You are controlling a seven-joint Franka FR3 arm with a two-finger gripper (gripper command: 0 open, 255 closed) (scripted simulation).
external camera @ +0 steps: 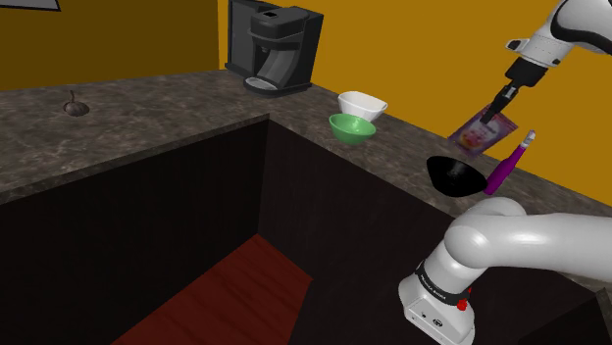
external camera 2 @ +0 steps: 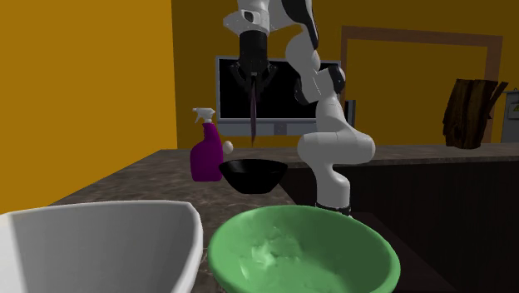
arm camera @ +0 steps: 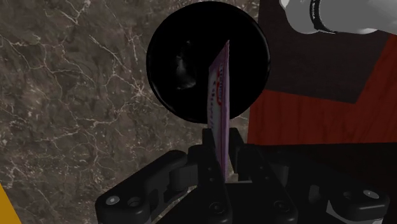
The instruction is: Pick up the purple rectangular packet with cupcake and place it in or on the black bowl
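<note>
Clasping purple packet (external camera: pixel 483 131), gripper (external camera: pixel 497 106) above black bowl (external camera: pixel 456 174), spray bottle (external camera: pixel 508 165) just beside

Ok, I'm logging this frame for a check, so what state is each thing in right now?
gripper: shut on the purple packet, raised.
purple packet: held on edge, hanging above the black bowl, clear of it.
black bowl: upright on the counter, empty.
green bowl: upright, empty.
white bowl: upright, empty.
spray bottle: standing beside the black bowl.

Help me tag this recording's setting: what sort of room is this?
Probably a home kitchen: a dark marbled countertop carries a black coffee machine, a white bowl, a green bowl and a purple spray bottle.
</note>
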